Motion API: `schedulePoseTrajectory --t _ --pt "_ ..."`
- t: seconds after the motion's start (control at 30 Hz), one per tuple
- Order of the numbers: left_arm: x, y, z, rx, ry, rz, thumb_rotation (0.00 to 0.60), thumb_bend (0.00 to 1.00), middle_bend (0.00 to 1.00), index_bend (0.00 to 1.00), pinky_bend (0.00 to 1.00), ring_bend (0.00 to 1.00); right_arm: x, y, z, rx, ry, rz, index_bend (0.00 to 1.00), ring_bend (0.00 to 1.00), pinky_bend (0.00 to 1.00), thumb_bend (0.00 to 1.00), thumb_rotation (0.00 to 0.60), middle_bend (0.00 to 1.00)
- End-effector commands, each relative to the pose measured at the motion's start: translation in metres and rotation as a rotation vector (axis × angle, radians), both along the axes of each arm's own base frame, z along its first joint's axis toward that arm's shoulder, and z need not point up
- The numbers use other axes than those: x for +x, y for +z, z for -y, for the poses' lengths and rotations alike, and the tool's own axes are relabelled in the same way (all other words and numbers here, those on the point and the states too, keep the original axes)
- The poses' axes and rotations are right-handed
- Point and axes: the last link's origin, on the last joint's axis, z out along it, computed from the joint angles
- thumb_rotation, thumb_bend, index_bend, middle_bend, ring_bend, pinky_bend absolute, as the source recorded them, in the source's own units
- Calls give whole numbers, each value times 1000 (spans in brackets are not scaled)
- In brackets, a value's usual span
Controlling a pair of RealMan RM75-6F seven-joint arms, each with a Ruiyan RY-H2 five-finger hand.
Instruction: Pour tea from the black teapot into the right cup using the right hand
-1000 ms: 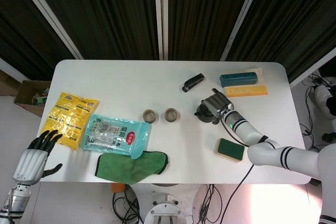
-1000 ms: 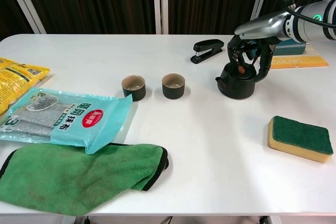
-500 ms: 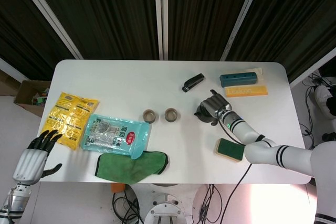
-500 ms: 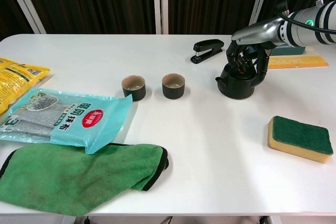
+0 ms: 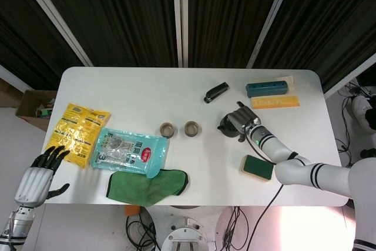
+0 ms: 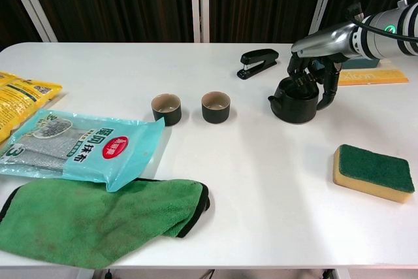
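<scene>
Teapot [image 6: 295,101] sits on the table [image 6: 261,181] under the right hand [image 6: 313,76], whose fingers curl down around its top; whether they are clamped on it I cannot tell. This looks like the grasping step; next comes a lift and carry toward the right cup [image 6: 215,106], well off beside the hand, over bare table. A stapler [image 6: 258,62] lies just behind.

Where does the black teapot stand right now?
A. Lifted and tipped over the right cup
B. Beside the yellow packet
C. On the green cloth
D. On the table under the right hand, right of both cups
D: the black teapot sits on the table beneath the right hand, well right of the right cup.
</scene>
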Motion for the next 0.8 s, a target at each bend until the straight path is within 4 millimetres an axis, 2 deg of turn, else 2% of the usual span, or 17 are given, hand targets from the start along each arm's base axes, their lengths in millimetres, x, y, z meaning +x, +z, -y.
schedulePoseTrajectory --t 0.03,0.3,0.6,0.8 --pt "0 0 0 0 0 0 600 129 93 166 231 73 -1 -1 0 2 -2 -4 609 504 27 19 600 569" --pt "-1 0 1 1 4 0 600 129 94 166 231 73 -1 -3 -1 9 -7 -4 638 531 22 20 600 596" --pt "-3 0 0 -1 7 3 600 129 93 167 231 73 -2 -2 -2 20 -16 -16 753 627 23 21 600 691" --pt "-3 0 1 2 7 3 600 129 93 167 231 73 0 -1 -3 22 -24 -14 820 682 63 21 600 745"
